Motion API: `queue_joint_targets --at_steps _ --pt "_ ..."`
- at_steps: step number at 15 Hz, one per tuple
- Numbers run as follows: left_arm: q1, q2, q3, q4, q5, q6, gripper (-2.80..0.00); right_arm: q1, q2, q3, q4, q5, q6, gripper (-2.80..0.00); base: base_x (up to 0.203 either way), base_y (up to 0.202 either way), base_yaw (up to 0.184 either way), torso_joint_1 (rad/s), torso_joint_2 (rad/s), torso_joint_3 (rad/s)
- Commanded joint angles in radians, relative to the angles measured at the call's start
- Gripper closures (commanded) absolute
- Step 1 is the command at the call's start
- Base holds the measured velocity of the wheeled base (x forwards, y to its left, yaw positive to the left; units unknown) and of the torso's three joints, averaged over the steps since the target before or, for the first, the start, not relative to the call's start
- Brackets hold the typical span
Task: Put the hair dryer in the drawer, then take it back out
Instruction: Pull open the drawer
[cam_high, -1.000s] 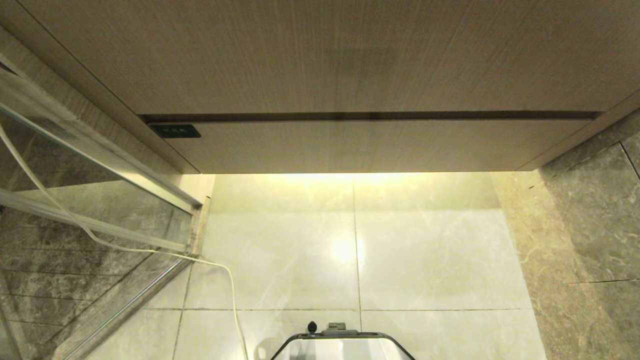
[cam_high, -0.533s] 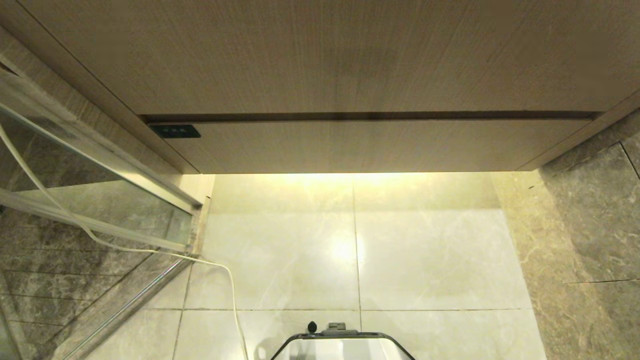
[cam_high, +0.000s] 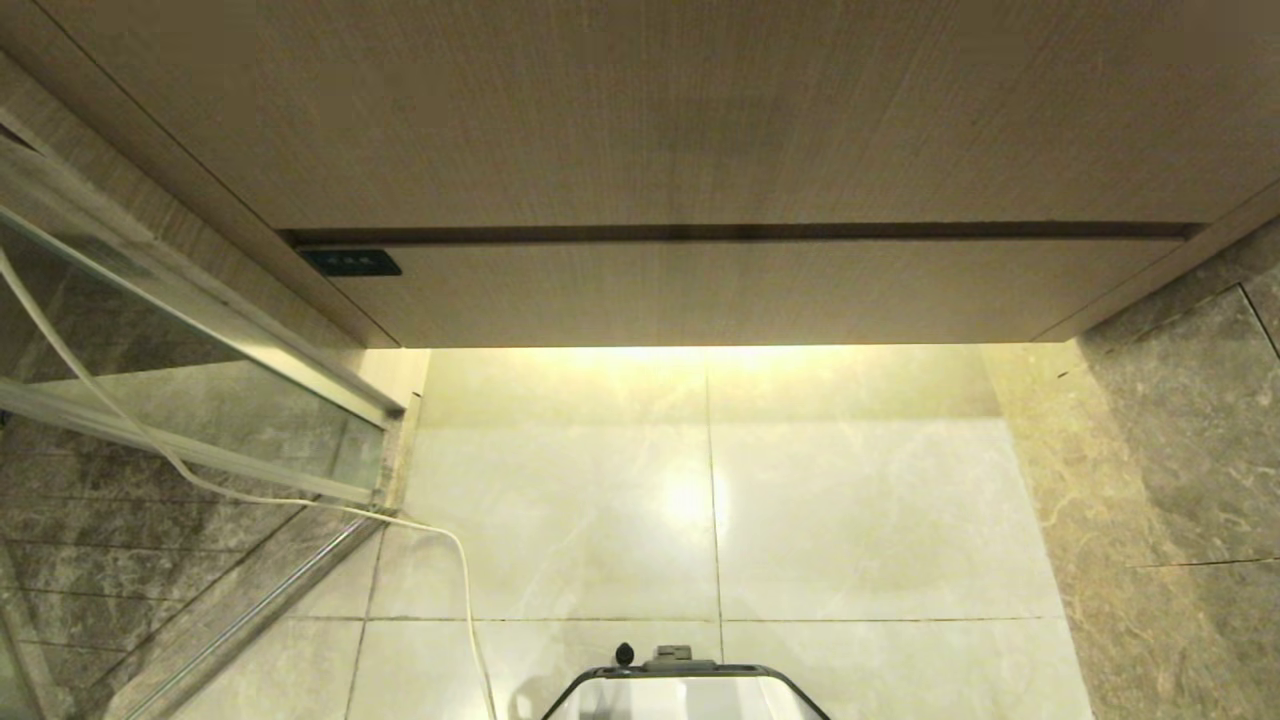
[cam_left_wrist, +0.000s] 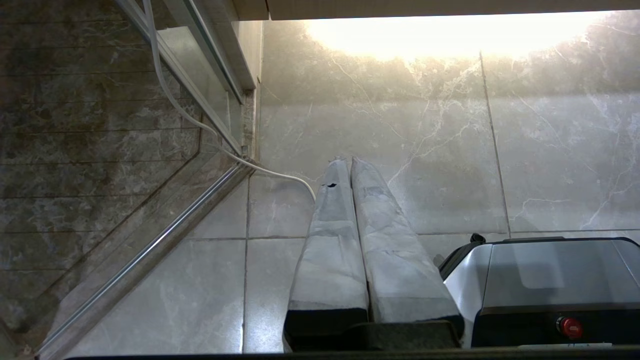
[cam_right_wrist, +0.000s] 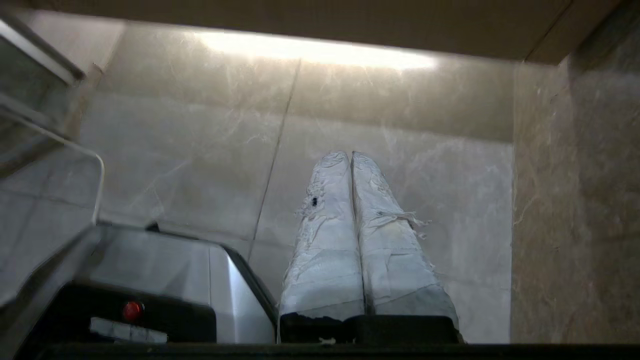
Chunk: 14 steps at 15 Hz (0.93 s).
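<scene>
The drawer (cam_high: 740, 292) is the wide, shallow light-wood front under the taller wood panel; it stands closed, flush with the cabinet. The hair dryer is out of view. Neither gripper shows in the head view. My left gripper (cam_left_wrist: 349, 161) hangs low over the pale floor tiles, its white-wrapped fingers pressed together with nothing between them. My right gripper (cam_right_wrist: 351, 155) hangs the same way on the other side of my base, shut and empty.
A white cable (cam_high: 170, 455) runs across the floor from a glass shower screen (cam_high: 190, 400) on the left. A dark stone wall (cam_high: 1180, 450) closes the right side. My base's front (cam_high: 685, 690) sits at the bottom. A small dark socket plate (cam_high: 350, 262) is by the drawer's left end.
</scene>
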Motion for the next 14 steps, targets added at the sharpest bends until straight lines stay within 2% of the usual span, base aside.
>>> queue_joint_targets --at_steps 1,3,5,7,8,10,13,14 --pt "0.0 0.0 0.002 0.0 0.0 0.0 0.0 0.001 -0.027 -0.206 0.052 0.027 0.018 0.0 0.0 0.0 0.0 0.0 0.0 0.0" --pt "0.0 0.0 0.002 0.0 0.0 0.0 0.0 0.003 0.09 -0.521 0.152 0.058 0.039 0.0 0.0 0.0 0.0 0.0 0.0 0.0" --pt "0.0 0.0 0.002 0.0 0.0 0.0 0.0 0.026 0.334 -0.87 0.317 0.12 0.051 0.0 0.0 0.0 0.0 0.0 0.0 0.0" --pt "0.0 0.0 0.002 0.0 0.0 0.0 0.0 0.067 0.638 -1.114 0.489 0.183 0.034 0.0 0.0 0.0 0.0 0.0 0.0 0.0" --pt "0.0 0.0 0.002 0.0 0.0 0.0 0.0 0.085 0.779 -1.185 0.556 0.209 -0.001 0.0 0.0 0.0 0.0 0.0 0.0 0.0" --pt "0.0 0.0 0.002 0.0 0.0 0.0 0.0 0.114 1.021 -1.285 0.672 0.252 -0.115 0.0 0.0 0.0 0.0 0.0 0.0 0.0" --pt "0.0 0.0 0.002 0.0 0.0 0.0 0.0 0.151 1.293 -1.354 0.819 0.281 -0.389 0.0 0.0 0.0 0.0 0.0 0.0 0.0" --pt "0.0 0.0 0.002 0.0 0.0 0.0 0.0 0.158 1.368 -1.366 0.837 0.269 -0.452 0.0 0.0 0.0 0.0 0.0 0.0 0.0"
